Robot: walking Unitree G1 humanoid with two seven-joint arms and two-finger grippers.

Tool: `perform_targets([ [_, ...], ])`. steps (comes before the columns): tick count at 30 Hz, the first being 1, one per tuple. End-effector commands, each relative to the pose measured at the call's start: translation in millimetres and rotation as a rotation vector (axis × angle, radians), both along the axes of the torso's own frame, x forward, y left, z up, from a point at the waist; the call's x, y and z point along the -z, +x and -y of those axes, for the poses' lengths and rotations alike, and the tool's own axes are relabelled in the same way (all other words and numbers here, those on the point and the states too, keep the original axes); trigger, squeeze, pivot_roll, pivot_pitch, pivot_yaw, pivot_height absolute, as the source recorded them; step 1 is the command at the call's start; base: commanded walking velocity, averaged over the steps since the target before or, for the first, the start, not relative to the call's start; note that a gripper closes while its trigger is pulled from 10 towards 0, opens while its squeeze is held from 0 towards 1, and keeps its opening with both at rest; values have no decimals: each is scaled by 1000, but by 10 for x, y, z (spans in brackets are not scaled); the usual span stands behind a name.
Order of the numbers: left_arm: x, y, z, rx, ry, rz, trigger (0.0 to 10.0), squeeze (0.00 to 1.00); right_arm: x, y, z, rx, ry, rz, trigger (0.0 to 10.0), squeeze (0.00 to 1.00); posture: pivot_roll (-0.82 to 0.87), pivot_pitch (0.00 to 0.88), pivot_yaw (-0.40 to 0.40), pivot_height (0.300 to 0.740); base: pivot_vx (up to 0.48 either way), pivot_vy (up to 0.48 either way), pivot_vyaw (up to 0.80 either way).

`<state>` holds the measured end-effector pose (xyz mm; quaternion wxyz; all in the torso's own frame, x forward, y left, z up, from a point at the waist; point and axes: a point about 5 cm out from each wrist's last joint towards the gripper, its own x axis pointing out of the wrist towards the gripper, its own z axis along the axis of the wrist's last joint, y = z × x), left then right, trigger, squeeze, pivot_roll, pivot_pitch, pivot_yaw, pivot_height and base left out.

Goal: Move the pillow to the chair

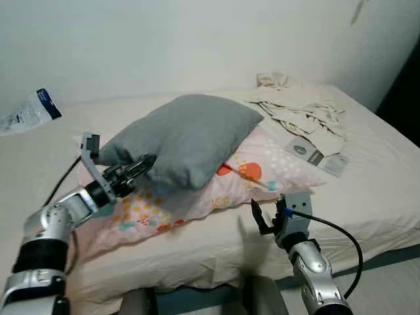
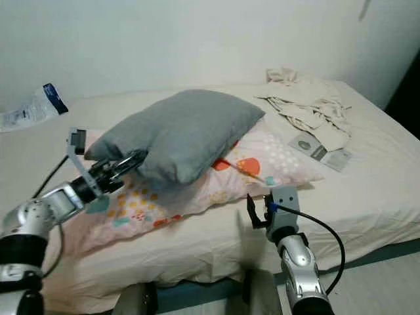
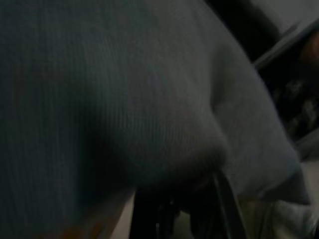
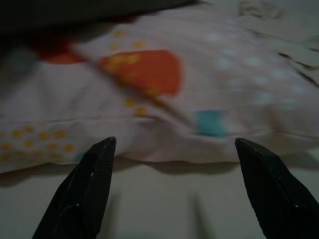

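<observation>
Early stage: grey pillow [image 1: 187, 136] not yet lifted off bed [image 1: 367, 190]. Left end effector [image 1: 134, 167] clenched on pillow's 8 o'clock corner; right end effector [image 1: 269, 220] spread, empty. Carry to chair outstanding.

Plump grey pillow [image 1: 187, 136] lies tilted atop a pink patterned pillow [image 1: 262, 167] — on the bed.

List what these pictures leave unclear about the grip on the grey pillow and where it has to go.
- Left gripper fingers: tips sit at the grey pillow; they are shut, but the left wrist view is dark and blurred, so how much cloth they hold is unclear.
- Underside of the grey pillow: hidden against the patterned pillow.
- Chair: the head views take in the bed and wall, so its place is unknown.
</observation>
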<state>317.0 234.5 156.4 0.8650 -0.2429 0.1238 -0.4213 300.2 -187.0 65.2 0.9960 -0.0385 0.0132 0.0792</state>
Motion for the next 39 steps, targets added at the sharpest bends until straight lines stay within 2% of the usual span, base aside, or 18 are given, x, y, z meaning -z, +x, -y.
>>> perform_targets([
  [1,45,-88,-18,98,67,-18,0,0,34,-18,10,1,5,-14,10000,0,55,51,-20,575,0,0,0],
  [3,112,-230,-162,205,207,-75,0,0,22,-13,30,4,5,-11,10000,0,55,53,-19,575,0,0,0],
  [6,124,-275,-210,238,242,-93,0,0,18,-11,39,5,6,-10,10000,0,55,53,-19,575,0,0,0],
  [8,146,-387,-321,308,323,-140,0,0,12,-9,72,15,8,-9,10000,0,56,57,-17,575,0,0,0],
  [9,146,-387,-321,308,323,-140,0,0,12,-9,72,15,8,-9,10000,0,56,57,-17,575,0,0,0],
  [10,202,-495,-455,363,446,-194,0,0,4,-9,116,31,11,-7,10000,0,59,60,-17,575,0,0,0],
  [11,202,-495,-455,363,446,-194,0,0,4,-9,116,31,11,-7,10000,0,59,60,-17,575,0,0,0],
  [12,222,-523,-509,372,491,-212,0,0,-5,-5,138,40,15,-5,10000,0,59,61,-17,575,0,0,0],
  [17,231,-528,-633,366,608,-230,0,0,-97,60,254,95,79,16,10000,0,60,62,-20,575,0,0,0],
  [21,177,-389,-653,258,635,-153,0,0,-307,198,455,177,261,66,10000,0,61,66,-17,575,0,0,0],
  [24,179,-354,-560,271,614,-123,0,0,-433,302,492,123,395,74,10000,0,58,69,-14,575,0,0,0],
  [25,192,-354,-518,284,605,-120,0,0,-463,333,477,82,434,67,10000,635,56,69,-13,575,0,0,0],
  [26,192,-354,-518,284,605,-120,0,0,-463,333,477,82,434,67,10000,635,56,69,-13,575,0,0,0],
  [27,209,-352,-486,298,603,-118,0,0,-486,354,463,47,459,65,10000,1000,56,69,-14,575,0,0,0],
  [29,209,-352,-486,298,603,-118,0,0,-486,354,463,47,459,65,10000,1000,56,69,-14,575,0,0,0],
  [32,268,-339,-416,325,603,-116,0,0,-532,423,404,-59,485,36,10000,1000,56,76,-9,575,0,0,0],
  [35,282,-326,-397,330,604,-114,0,0,-553,466,398,-81,498,18,10000,1000,58,79,-7,575,0,0,0],
  [39,301,-294,-348,336,613,-104,0,0,-559,569,341,-147,524,-59,10000,1000,65,88,3,575,0,0,0],
])
